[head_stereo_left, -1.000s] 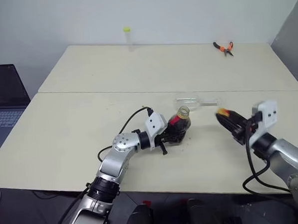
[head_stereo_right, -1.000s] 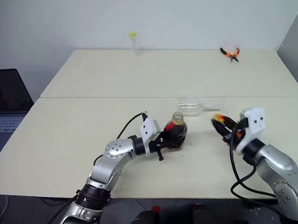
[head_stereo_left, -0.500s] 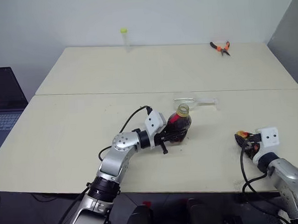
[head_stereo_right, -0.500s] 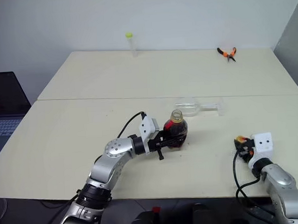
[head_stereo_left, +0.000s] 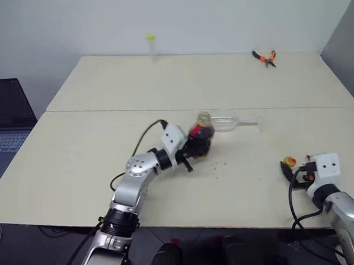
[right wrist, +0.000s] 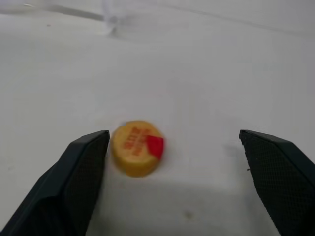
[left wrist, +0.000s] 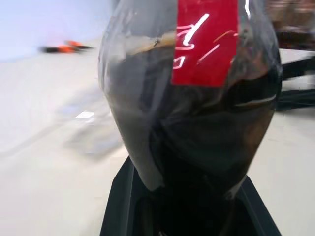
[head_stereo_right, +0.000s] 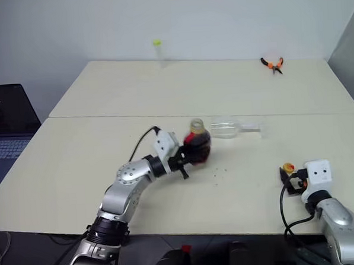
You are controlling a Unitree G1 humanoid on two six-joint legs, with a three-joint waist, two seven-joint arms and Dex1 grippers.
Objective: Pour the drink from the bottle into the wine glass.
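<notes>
Just past the left gripper point(head_stereo_left: 193, 149), whose fingers clamp the bottle point(head_stereo_left: 201, 136), the wine glass point(head_stereo_left: 230, 123) lies on its side, long axis across the table point(head_stereo_left: 77, 149), foot away from the bottle. The bottle is uncapped, dark drink point(left wrist: 197, 137) inside. The right gripper point(right wrist: 177, 162), spread wide, stands by the cap point(right wrist: 137, 147).

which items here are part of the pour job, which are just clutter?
Job:
- bottle of dark drink, held in the left end effector
- wine glass, lying on its side
- yellow cap on the table, by the open right end effector

Clutter:
- pliers
- clear tube
- laptop
</notes>
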